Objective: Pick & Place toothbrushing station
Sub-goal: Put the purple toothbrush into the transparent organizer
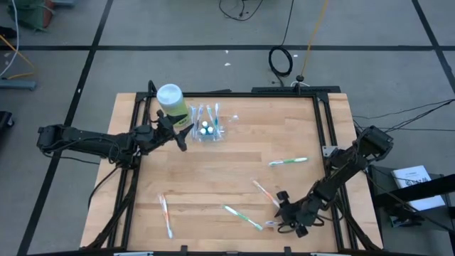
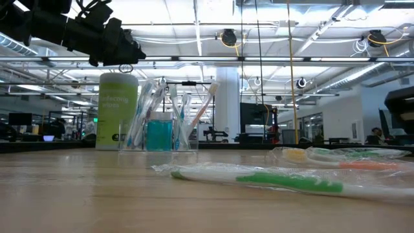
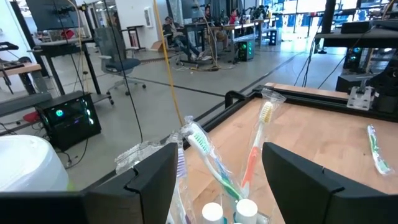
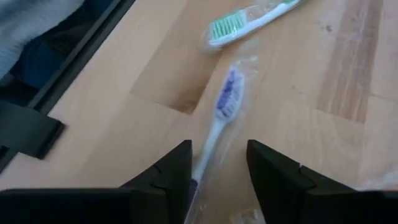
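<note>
A clear plastic cup (image 1: pixel 210 130) stands at the far left of the table and holds several wrapped toothbrushes (image 3: pixel 214 163) and small white-capped bottles. My left gripper (image 1: pixel 182 139) is open, just left of the cup and higher than it; in its wrist view (image 3: pixel 217 155) the cup's brushes show between the fingers. My right gripper (image 1: pixel 283 209) is open and low over the near right of the table. In its wrist view (image 4: pixel 217 152) a wrapped purple-bristled toothbrush (image 4: pixel 224 109) lies flat on the wood, its handle running back between the two fingers.
A light-green bottle with a white cap (image 1: pixel 172 100) stands just left of the cup, beside my left gripper. Loose wrapped toothbrushes lie on the wood: a green one (image 1: pixel 288 162), an orange one (image 1: pixel 264 192), a green one (image 1: pixel 243 217), and one at the near left (image 1: pixel 166 215).
</note>
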Action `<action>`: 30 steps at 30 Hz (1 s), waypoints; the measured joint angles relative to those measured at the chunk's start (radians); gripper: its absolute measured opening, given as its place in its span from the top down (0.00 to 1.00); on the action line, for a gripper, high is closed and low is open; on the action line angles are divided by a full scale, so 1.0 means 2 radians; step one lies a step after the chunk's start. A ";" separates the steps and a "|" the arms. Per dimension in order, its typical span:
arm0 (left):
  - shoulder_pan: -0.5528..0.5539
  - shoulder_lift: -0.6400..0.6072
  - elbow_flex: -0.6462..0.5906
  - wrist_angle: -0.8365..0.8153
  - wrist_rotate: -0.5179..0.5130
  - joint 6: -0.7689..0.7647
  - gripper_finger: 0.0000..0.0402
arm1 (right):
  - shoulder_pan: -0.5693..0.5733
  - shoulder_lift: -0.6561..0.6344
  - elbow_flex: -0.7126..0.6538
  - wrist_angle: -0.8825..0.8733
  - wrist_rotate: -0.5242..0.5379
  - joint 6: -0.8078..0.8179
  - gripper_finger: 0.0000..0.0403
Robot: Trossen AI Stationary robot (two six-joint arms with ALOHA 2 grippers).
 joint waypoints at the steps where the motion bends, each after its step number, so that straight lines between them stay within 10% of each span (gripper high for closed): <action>1: 0.000 0.000 0.000 0.000 0.000 0.000 0.40 | -0.003 0.000 -0.004 0.006 0.000 -0.007 0.66; 13: 0.000 0.000 0.000 0.000 0.000 0.000 0.40 | -0.015 0.029 -0.026 0.107 -0.017 -0.088 0.97; 20: 0.000 0.000 0.000 0.000 0.000 0.000 0.40 | -0.040 -0.023 -0.027 0.117 -0.013 -0.125 0.97; 30: 0.000 0.000 0.000 0.001 0.000 0.000 0.40 | -0.123 -0.123 -0.026 0.308 0.064 -0.425 0.99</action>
